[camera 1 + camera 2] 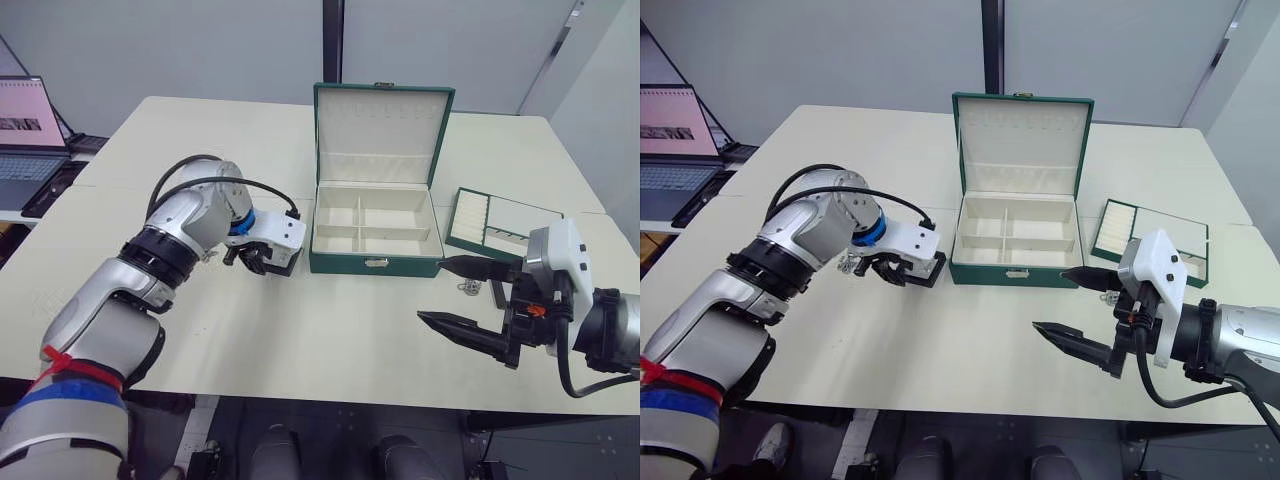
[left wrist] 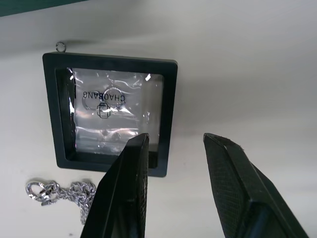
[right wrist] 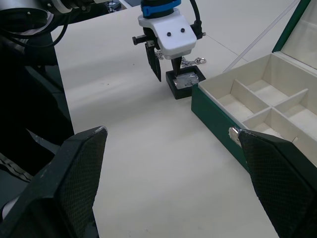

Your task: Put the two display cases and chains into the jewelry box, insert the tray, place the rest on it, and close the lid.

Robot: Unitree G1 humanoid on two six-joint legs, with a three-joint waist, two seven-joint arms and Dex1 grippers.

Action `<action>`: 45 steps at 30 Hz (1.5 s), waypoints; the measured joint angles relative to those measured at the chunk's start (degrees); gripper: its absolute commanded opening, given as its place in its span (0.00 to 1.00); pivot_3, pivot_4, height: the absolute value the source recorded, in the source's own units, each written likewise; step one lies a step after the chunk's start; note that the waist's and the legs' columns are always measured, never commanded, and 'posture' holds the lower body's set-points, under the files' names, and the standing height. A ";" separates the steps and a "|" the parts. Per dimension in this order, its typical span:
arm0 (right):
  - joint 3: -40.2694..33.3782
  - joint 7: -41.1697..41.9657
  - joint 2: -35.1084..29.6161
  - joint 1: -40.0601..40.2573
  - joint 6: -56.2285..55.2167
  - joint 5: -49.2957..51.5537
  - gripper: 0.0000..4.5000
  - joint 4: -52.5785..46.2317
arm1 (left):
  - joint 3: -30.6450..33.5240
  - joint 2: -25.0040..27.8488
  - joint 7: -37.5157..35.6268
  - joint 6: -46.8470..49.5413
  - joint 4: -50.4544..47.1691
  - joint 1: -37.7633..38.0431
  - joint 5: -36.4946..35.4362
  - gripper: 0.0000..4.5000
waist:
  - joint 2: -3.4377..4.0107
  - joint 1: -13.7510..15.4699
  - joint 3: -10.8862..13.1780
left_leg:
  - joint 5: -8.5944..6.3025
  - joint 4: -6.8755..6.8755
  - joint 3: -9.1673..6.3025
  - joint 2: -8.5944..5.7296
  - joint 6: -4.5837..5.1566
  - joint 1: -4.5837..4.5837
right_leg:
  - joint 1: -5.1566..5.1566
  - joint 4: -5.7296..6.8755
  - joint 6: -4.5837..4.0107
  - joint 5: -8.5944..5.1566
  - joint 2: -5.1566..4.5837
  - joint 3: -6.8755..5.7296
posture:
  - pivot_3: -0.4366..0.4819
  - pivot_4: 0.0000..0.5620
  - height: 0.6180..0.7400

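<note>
Now left hand [image 2: 173,163] open over case [image 2: 111,111] left of box [image 1: 375,225]; right hand [image 1: 455,295] open, empty.

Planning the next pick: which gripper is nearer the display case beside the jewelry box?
Left. The left gripper hovers right over the display case; the right gripper is across the jewelry box.
</note>
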 measured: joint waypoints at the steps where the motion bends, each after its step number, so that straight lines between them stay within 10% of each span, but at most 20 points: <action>1: -0.01 0.00 0.00 0.00 0.00 0.00 1.00 -0.03 | 0.00 -0.31 0.28 -0.30 0.44 0.00 0.21 0.40 | 0.00 -0.01 0.00 | 0.00 0.00 0.00 0.00 0.00 0.00 | 0.00 0.00 0.00 0.00 0.00 0.00 | 0.48 0.27 1.00; 14: -0.08 -0.06 0.00 0.21 0.00 -0.15 1.00 -0.32 | 0.01 -1.65 0.40 -2.50 3.16 -0.02 2.16 0.40 | 0.00 0.00 0.00 | 0.00 0.00 0.00 0.00 0.00 0.00 | 0.01 0.01 0.00 0.00 0.00 0.00 | 0.48 0.27 1.00; 21: -0.60 -0.09 0.00 0.20 -0.14 -0.13 1.00 -0.32 | 0.03 -1.69 0.30 -3.23 4.26 -0.01 2.82 0.01 | 0.00 0.00 0.00 | 0.00 0.00 0.00 0.00 -0.01 0.00 | 0.01 0.00 0.00 0.00 0.00 0.00 | 0.48 0.27 1.00; 34: -0.60 -0.64 0.03 0.22 -0.61 -0.03 1.00 -0.41 | 1.00 -0.50 -0.87 -2.10 3.64 -0.04 2.66 0.01 | 0.00 -0.11 0.00 | 0.00 -0.01 0.00 0.00 -0.01 0.00 | 0.00 0.01 0.00 0.00 0.01 0.00 | 0.48 0.27 1.00; 45: -7.85 0.37 0.02 6.20 -0.43 1.44 1.00 -0.39 | -12.85 20.46 -2.52 12.13 -12.80 -16.52 -30.02 0.01 | 0.01 0.09 0.02 | 0.00 0.05 -0.09 0.00 0.00 0.00 | 0.06 0.03 0.01 0.00 -0.01 -0.08 | 0.48 0.27 1.00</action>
